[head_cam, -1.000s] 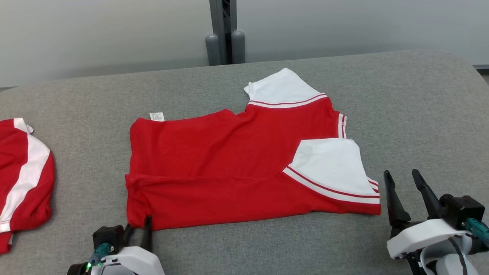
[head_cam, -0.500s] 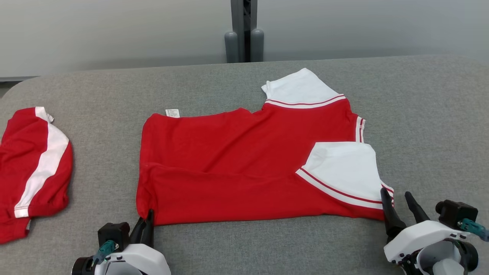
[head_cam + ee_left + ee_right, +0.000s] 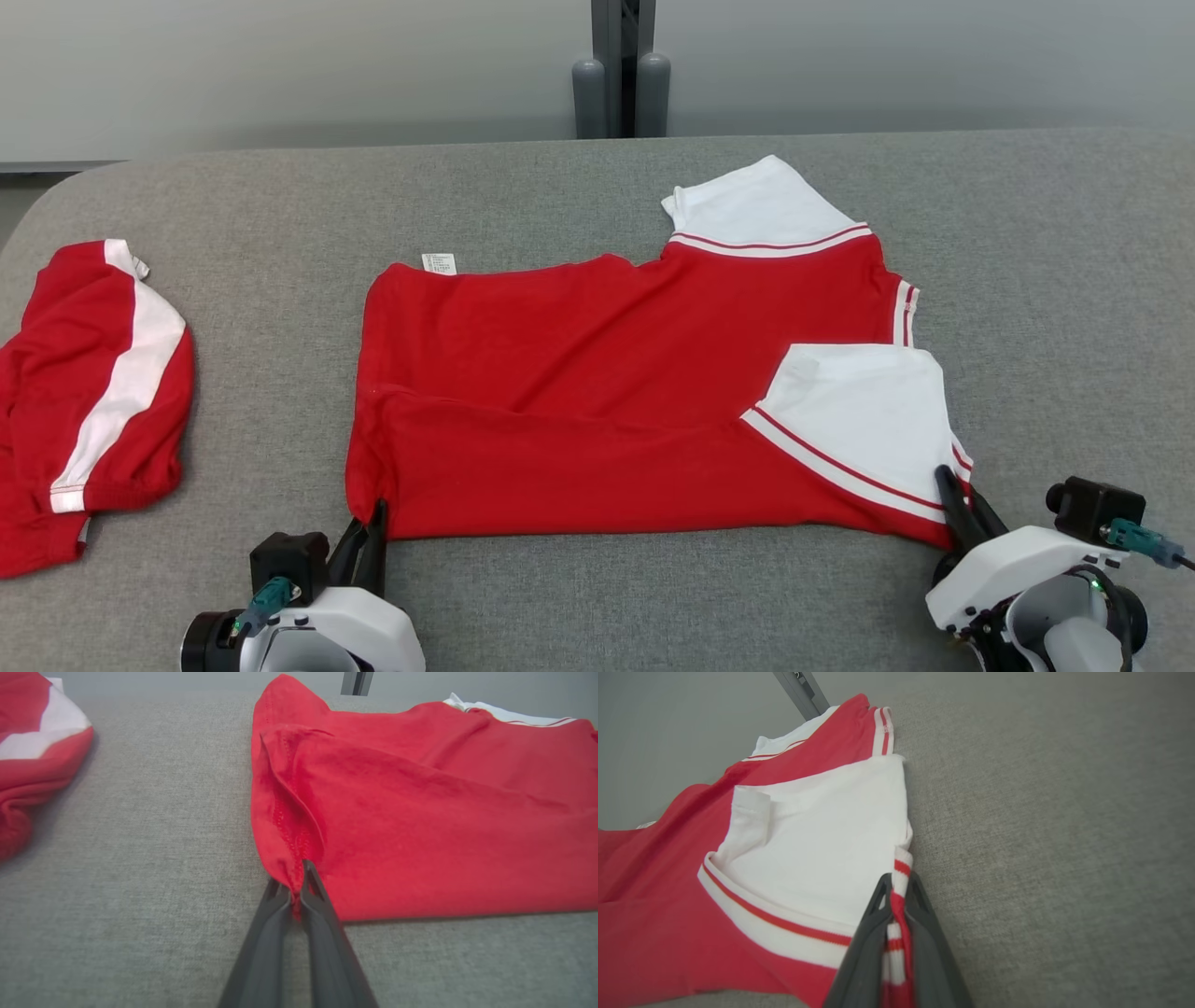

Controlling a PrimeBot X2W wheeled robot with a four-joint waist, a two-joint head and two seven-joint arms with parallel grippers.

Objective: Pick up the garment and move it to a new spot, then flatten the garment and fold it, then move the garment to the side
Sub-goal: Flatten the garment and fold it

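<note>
From the head camera, the red garment (image 3: 597, 392) lies spread across the middle of the grey fabric-covered tabletop (image 3: 1055, 280). Its hem end is toward the left edge, and its white sleeves are toward the right. The near long side is folded over onto the body. One white sleeve (image 3: 864, 411) lies on top near the front, and the other sleeve (image 3: 756, 205) points toward the back edge. A small white label (image 3: 439, 263) sticks out at the far left corner of the shirt. The left gripper (image 3: 373, 518) sits at the front edge with its fingers pressed together on the garment's near left corner. The right gripper (image 3: 962, 490) meets the near right corner, fingers close together at the striped cuff. A second red-and-white garment (image 3: 84, 401) is bunched by the left edge, well apart from the first. A dark post (image 3: 621, 70) stands behind the back edge.

In the left wrist view, the left gripper (image 3: 299, 877) pinches the stitched hem corner between its two fingers, and red cloth shows in the narrow slit. The garment (image 3: 420, 826) stretches up and to the right from the tips.

In the right wrist view, the right gripper (image 3: 899, 886) is clamped on the red-and-white striped cuff (image 3: 901, 863), which runs down between the fingers. The white sleeve and red body spread to the left of the tips, with bare tabletop to their right.
</note>
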